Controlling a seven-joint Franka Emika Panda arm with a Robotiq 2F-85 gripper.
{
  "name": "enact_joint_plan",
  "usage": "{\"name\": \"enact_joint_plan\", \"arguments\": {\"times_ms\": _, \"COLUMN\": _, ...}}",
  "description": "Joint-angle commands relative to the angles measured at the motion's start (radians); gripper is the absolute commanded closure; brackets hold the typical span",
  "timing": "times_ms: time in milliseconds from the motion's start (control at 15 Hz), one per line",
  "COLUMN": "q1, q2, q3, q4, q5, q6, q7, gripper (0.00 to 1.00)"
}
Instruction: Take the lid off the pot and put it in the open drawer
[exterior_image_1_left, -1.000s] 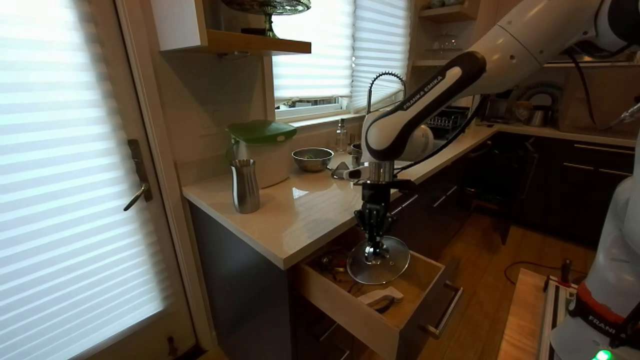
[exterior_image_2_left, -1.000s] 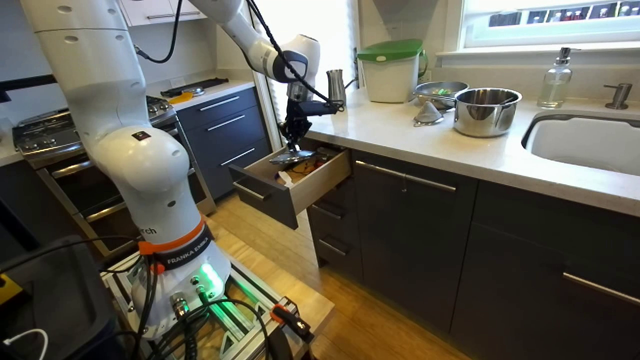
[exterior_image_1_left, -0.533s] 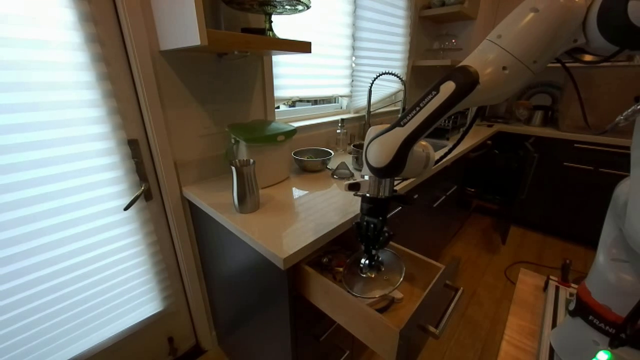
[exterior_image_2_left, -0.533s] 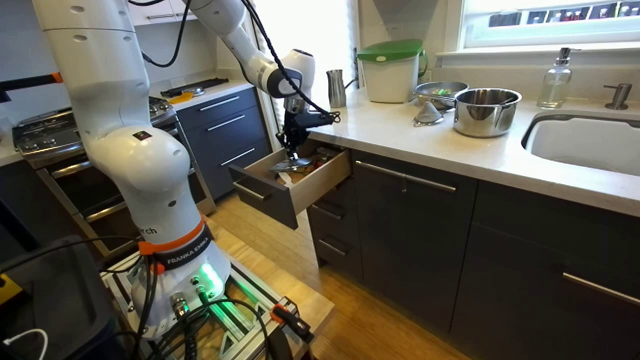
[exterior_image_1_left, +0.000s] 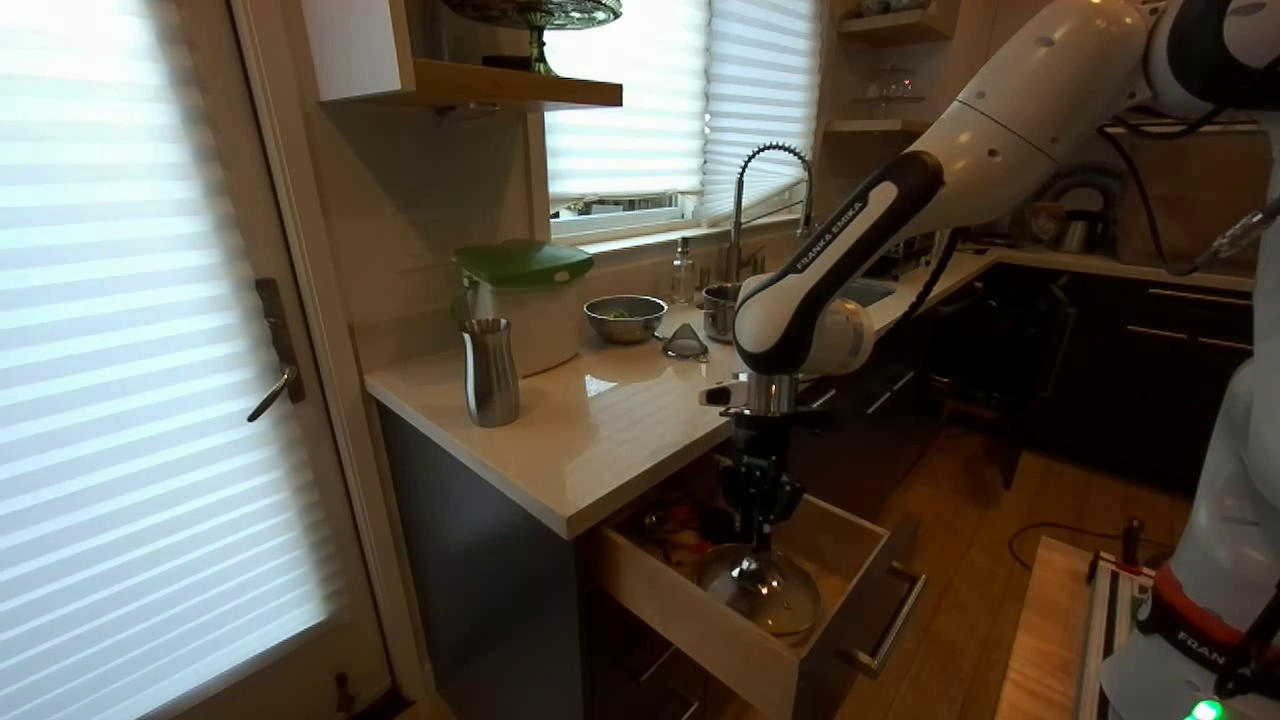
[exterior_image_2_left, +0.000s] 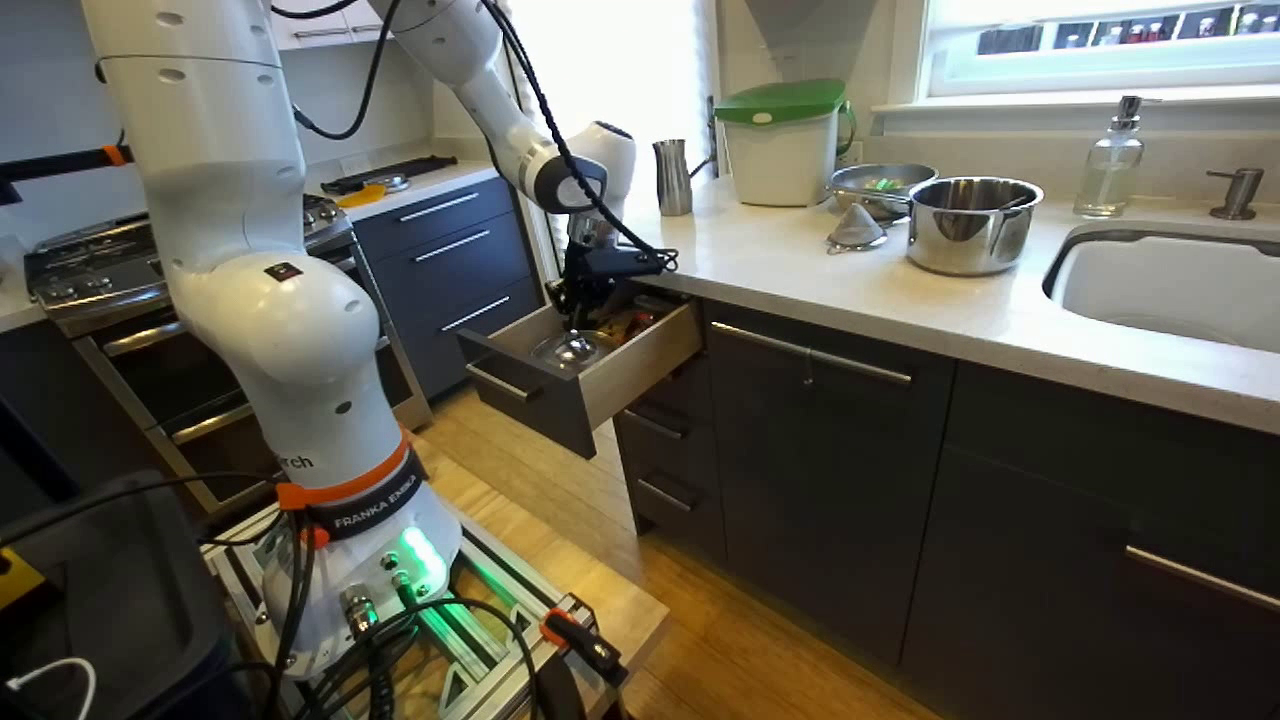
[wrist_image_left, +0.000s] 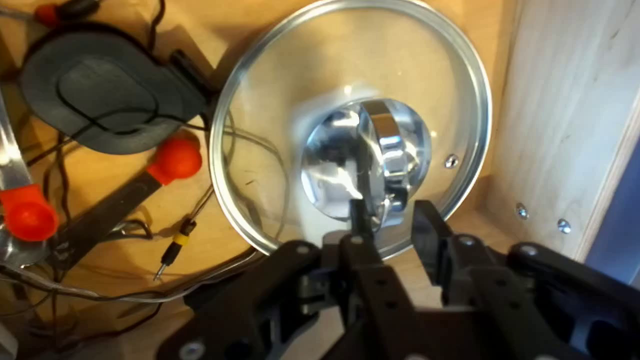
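Note:
The round glass lid with a silvery rim and shiny knob handle (exterior_image_1_left: 752, 578) lies inside the open drawer (exterior_image_1_left: 690, 622), knob up; it also shows in an exterior view (exterior_image_2_left: 572, 350) and the wrist view (wrist_image_left: 345, 167). My gripper (exterior_image_1_left: 757, 535) points down over the lid. In the wrist view its fingers (wrist_image_left: 391, 207) are apart with nothing between them, and the knob lies just beyond the fingertips. The drawer has a dark grey front with a bar handle (exterior_image_2_left: 530, 398). The steel pot (exterior_image_2_left: 970, 235) stands uncovered on the counter beside the sink; an exterior view shows it partly hidden by the arm.
Red-ended utensils (wrist_image_left: 180, 157), a dark grey flat piece (wrist_image_left: 100, 100) and cables lie beside the lid. The drawer's wooden wall (wrist_image_left: 555, 125) is close on the other side. The counter edge (exterior_image_1_left: 640, 490) overhangs the drawer's back. A steel canister (exterior_image_1_left: 490, 375) and bowl (exterior_image_1_left: 625, 320) stand above.
My gripper has lowered the lid into the drawer and let it go. The lid, tilted and held up before, now lies down, and the fingers have come off its knob.

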Motion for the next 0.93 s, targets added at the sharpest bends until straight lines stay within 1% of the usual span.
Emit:
{"name": "enact_joint_plan", "arguments": {"times_ms": 0, "q1": -0.022, "q2": 0.001, "q3": 0.0, "q4": 0.016, "q5": 0.005, "q6": -0.062, "q7": 0.019, "gripper": 0.39}}
{"name": "enact_joint_plan", "arguments": {"times_ms": 133, "q1": -0.037, "q2": -0.026, "q3": -0.004, "q4": 0.024, "q5": 0.02, "q6": -0.11, "q7": 0.011, "gripper": 0.24}}
{"name": "enact_joint_plan", "arguments": {"times_ms": 200, "q1": -0.055, "q2": -0.065, "q3": -0.007, "q4": 0.023, "q5": 0.046, "q6": -0.163, "q7": -0.026, "gripper": 0.17}}
{"name": "enact_joint_plan", "arguments": {"times_ms": 267, "q1": -0.068, "q2": -0.098, "q3": -0.013, "q4": 0.025, "q5": 0.059, "q6": -0.227, "q7": -0.059, "gripper": 0.08}}
{"name": "enact_joint_plan", "arguments": {"times_ms": 333, "q1": -0.084, "q2": -0.169, "q3": -0.026, "q4": 0.012, "q5": 0.065, "q6": -0.324, "q7": -0.113, "gripper": 0.02}}
{"name": "enact_joint_plan", "arguments": {"times_ms": 400, "q1": -0.087, "q2": -0.205, "q3": -0.041, "q4": 0.014, "q5": 0.062, "q6": -0.391, "q7": -0.15, "gripper": 0.0}}
{"name": "enact_joint_plan", "arguments": {"times_ms": 533, "q1": -0.088, "q2": -0.317, "q3": -0.087, "q4": 0.0, "q5": 0.043, "q6": -0.483, "q7": -0.203, "gripper": 0.0}}
{"name": "enact_joint_plan", "arguments": {"times_ms": 667, "q1": -0.084, "q2": -0.418, "q3": -0.137, "q4": -0.004, "q5": 0.069, "q6": -0.512, "q7": -0.238, "gripper": 0.0}}
{"name": "enact_joint_plan", "arguments": {"times_ms": 733, "q1": -0.059, "q2": -0.304, "q3": -0.128, "q4": 0.045, "q5": 0.035, "q6": -0.487, "q7": -0.182, "gripper": 0.0}}
{"name": "enact_joint_plan", "arguments": {"times_ms": 867, "q1": -0.057, "q2": -0.356, "q3": -0.148, "q4": 0.044, "q5": 0.033, "q6": -0.5, "q7": -0.179, "gripper": 0.0}}
